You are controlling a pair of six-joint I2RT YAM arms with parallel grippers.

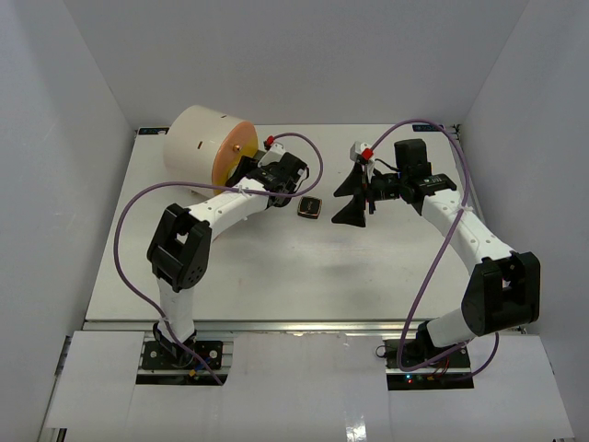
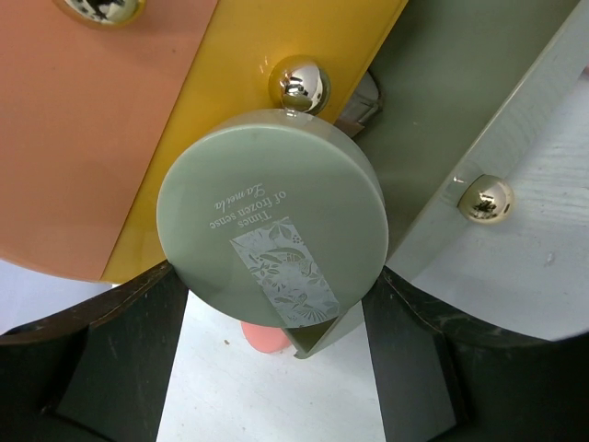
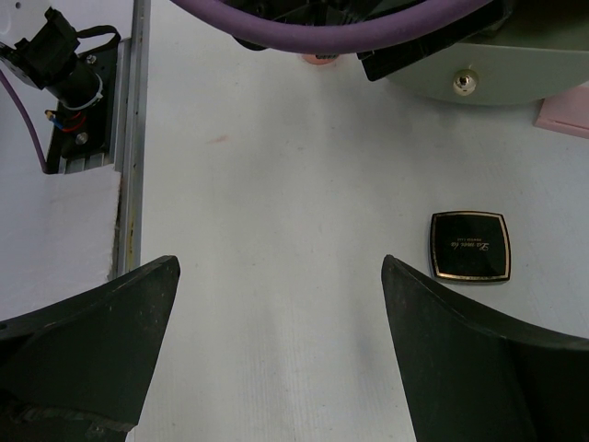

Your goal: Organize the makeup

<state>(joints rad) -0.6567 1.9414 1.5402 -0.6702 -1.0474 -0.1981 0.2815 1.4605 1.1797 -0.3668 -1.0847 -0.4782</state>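
One jar in hand: a sage-green round jar (image 2: 271, 216), clamped at its sides between the widely spread fingers (image 2: 101, 368) of the left gripper (image 2: 274, 285), lid toward the wrist camera, right up against the organiser (image 1: 204, 140) at the far left of the table (image 1: 386, 267). Just past its top edge, a gold knob (image 2: 299, 85) on the yellow drawer front (image 2: 221, 92); beside that, an orange front (image 2: 83, 138) and a pale front (image 2: 525, 276) with a second knob (image 2: 486, 198). No telling from here of any drawer open enough for the jar. Likely step: stowing the jar in the organiser. Grip firmly at the sides, guarding against a slip of the smooth round body under any sideways nudge. Approach level, steer clear of the knob, and set the jar fully down on a surface before spreading the fingers. Mind the pink piece (image 2: 267, 336) below, partly hidden, perhaps a pad. Elsewhere: right gripper (image 3: 281, 267) wide apart, holding nothing, hovering over bare table; black-gold square compact (image 3: 469, 246) flat on the table between the two arms, probably a sensible next pick.
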